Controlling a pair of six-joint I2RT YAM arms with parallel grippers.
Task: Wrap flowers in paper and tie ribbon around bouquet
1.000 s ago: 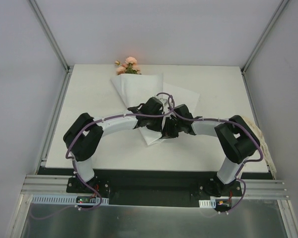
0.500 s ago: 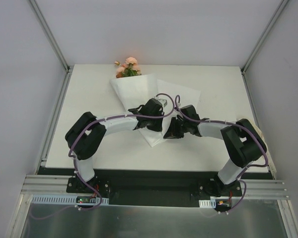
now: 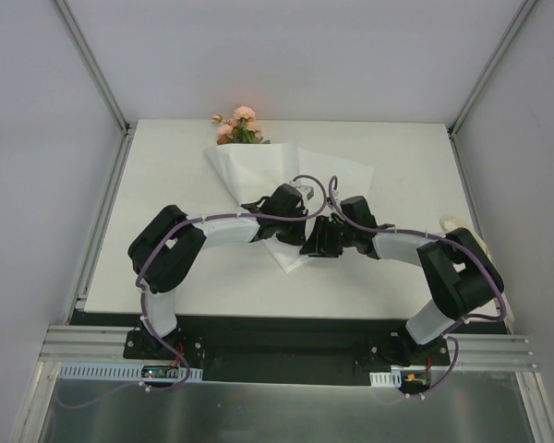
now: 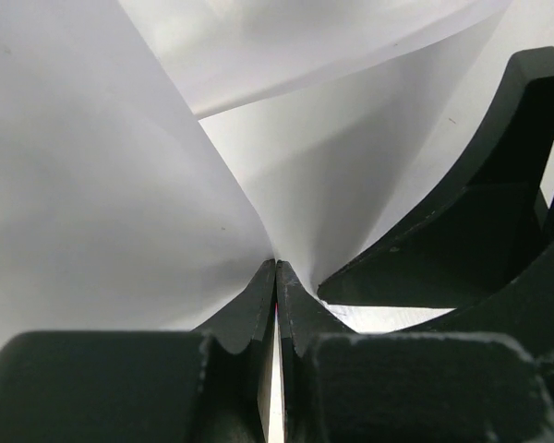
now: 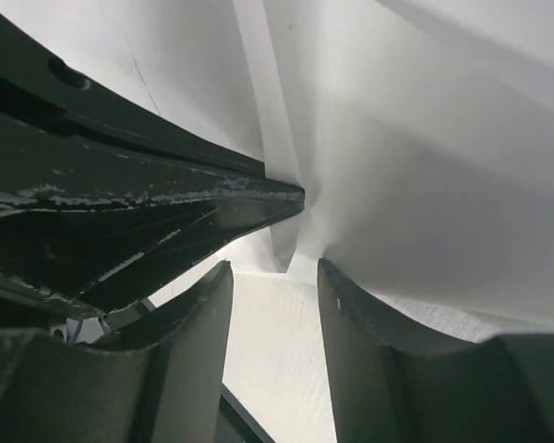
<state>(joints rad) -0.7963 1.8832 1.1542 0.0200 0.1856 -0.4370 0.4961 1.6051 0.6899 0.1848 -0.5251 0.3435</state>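
On the worktop (image 3: 166,185) the paper (image 3: 249,171) lies rolled into a cone, with the flowers (image 3: 238,125) poking out of its wide far end. The left pincer (image 4: 275,277) is clamped tight on a fold of paper near the narrow end. Just to its right, the right pincer (image 5: 273,269) stands partly open and grips nothing, with the paper's edge just ahead of its tips.

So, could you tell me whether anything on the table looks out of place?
The paper is only loosely coned: one flap splays flat to the right. The flowers sit at the far edge of the table, blooms seemingly overhanging it. The ribbon lies off at the right edge, partly under the right arm.
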